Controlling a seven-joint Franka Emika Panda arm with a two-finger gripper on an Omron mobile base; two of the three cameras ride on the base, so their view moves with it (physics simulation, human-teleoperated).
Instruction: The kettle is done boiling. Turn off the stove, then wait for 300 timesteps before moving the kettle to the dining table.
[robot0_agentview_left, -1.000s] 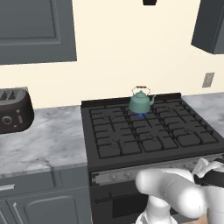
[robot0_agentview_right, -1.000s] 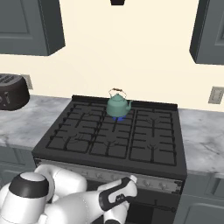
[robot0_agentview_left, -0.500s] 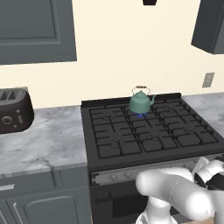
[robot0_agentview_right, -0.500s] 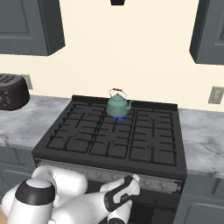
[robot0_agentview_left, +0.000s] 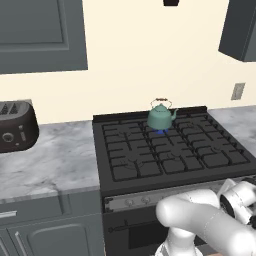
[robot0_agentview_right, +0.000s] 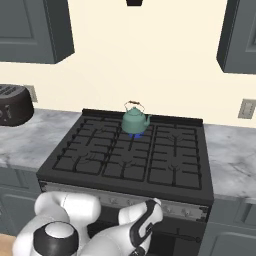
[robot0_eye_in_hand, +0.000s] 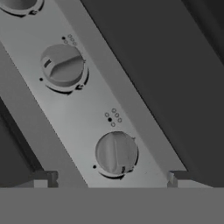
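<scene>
The teal kettle (robot0_agentview_left: 161, 117) (robot0_agentview_right: 135, 120) stands on a rear burner of the black stove (robot0_agentview_left: 165, 152) (robot0_agentview_right: 127, 157), and a small blue flame (robot0_agentview_left: 161, 131) (robot0_agentview_right: 133, 135) shows beneath it. My gripper (robot0_eye_in_hand: 111, 178) is open, low in front of the stove's silver knob strip (robot0_agentview_left: 150, 199) (robot0_agentview_right: 182, 210). In the hand view one round knob (robot0_eye_in_hand: 116, 153) sits just ahead, between my wide-apart fingertips (robot0_eye_in_hand: 46, 177), untouched. A second knob (robot0_eye_in_hand: 62, 64) lies further along the strip. The dining table is out of view.
A dark toaster (robot0_agentview_left: 15, 127) (robot0_agentview_right: 12, 105) stands on the marble counter (robot0_agentview_left: 55, 162) left of the stove. More counter (robot0_agentview_right: 230, 155) runs to the right. Grey wall cabinets (robot0_agentview_left: 40, 35) hang above, and the dark oven door (robot0_eye_in_hand: 175, 65) lies below the strip.
My arm has folded a little lower while the hand stays at the knob strip. The kettle and the flame are as before, and the jaws remain wide.
</scene>
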